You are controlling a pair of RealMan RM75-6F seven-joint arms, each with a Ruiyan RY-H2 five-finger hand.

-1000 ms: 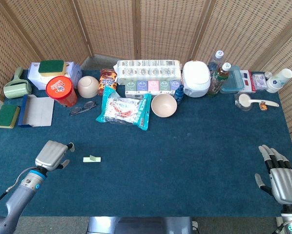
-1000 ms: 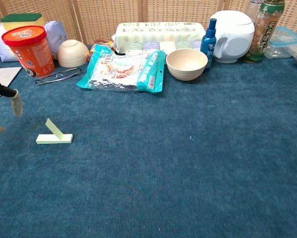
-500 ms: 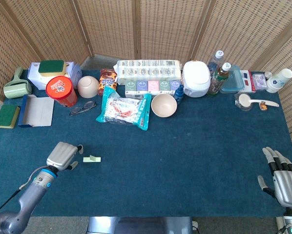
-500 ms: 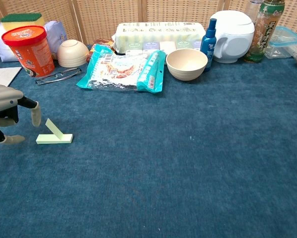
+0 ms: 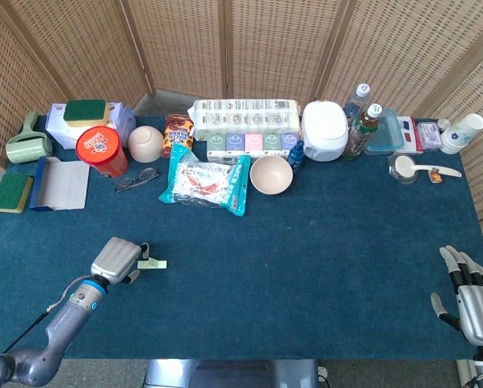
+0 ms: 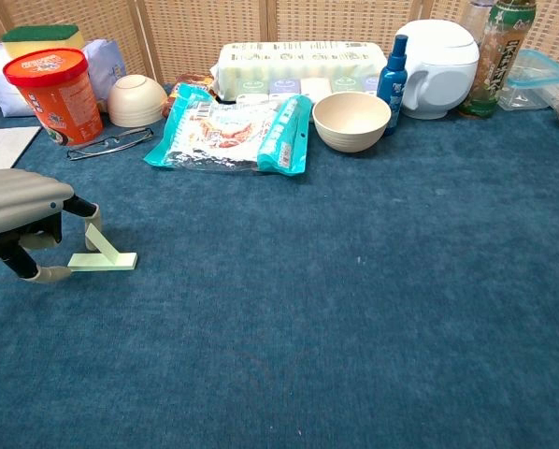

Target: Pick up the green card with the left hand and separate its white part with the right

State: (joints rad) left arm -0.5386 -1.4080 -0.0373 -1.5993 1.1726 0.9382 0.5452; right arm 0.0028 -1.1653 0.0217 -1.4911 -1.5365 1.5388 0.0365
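Observation:
The green card (image 6: 104, 261) lies flat on the blue table cloth at the front left, with one flap (image 6: 100, 239) tilted upward; in the head view the card (image 5: 153, 263) is small and pale. My left hand (image 6: 22, 215) is at the card's left end, palm down, fingers curled downward, one fingertip (image 6: 93, 219) beside the raised flap and the thumb low by the card's left edge. Contact is not clear and nothing is lifted. My right hand (image 5: 472, 293) hovers at the front right corner, fingers spread, holding nothing, far from the card.
Behind the card stand a red tub (image 6: 57, 94), glasses (image 6: 108, 143), a snack bag (image 6: 231, 126), two beige bowls (image 6: 351, 121) and a white pot (image 6: 437, 68). A folder (image 5: 61, 183) and a sponge (image 5: 12, 192) lie at the far left.
My left hand has moved right across the cloth until its fingers reached the card's left end. The right hand has drifted slightly back toward the table's front edge. The card has not moved.

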